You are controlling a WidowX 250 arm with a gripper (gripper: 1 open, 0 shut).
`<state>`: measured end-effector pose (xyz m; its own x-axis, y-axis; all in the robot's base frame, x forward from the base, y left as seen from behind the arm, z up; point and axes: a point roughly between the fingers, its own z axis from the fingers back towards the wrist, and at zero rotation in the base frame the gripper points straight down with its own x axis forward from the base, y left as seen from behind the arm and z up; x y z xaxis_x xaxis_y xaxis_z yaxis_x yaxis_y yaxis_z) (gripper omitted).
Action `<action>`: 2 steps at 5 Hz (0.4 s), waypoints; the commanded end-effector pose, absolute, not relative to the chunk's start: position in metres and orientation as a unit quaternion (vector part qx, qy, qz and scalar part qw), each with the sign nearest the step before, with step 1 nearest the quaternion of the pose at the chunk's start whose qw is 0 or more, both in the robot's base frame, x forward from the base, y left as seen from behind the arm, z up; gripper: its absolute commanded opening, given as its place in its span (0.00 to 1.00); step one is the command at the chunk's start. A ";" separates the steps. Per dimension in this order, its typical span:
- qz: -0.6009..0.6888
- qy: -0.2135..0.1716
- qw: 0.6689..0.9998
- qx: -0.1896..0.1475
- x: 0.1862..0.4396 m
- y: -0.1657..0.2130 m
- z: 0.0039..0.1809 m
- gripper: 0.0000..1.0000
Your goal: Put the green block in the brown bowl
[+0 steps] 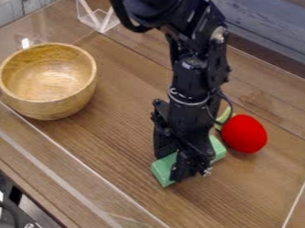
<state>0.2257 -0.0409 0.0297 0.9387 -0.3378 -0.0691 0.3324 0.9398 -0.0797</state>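
The green block lies on the wooden table toward the front, a light mint bar running diagonally under the arm. My gripper points straight down onto it, its black fingers shut on the block's middle, with the block's ends showing on either side. The block still rests on the table. The brown bowl, round and light wood with nothing inside, stands at the left, well apart from the gripper.
A red strawberry-like toy with a green top sits just right of the arm. Clear acrylic walls border the table, including a low one along the front edge.
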 end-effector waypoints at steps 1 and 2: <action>-0.161 0.013 0.986 -0.033 0.232 -0.038 0.045 0.00; -0.153 0.008 0.988 -0.034 0.232 -0.036 0.052 0.00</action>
<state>0.2252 -0.0357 0.0406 0.9503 -0.3065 -0.0546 0.3020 0.9502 -0.0775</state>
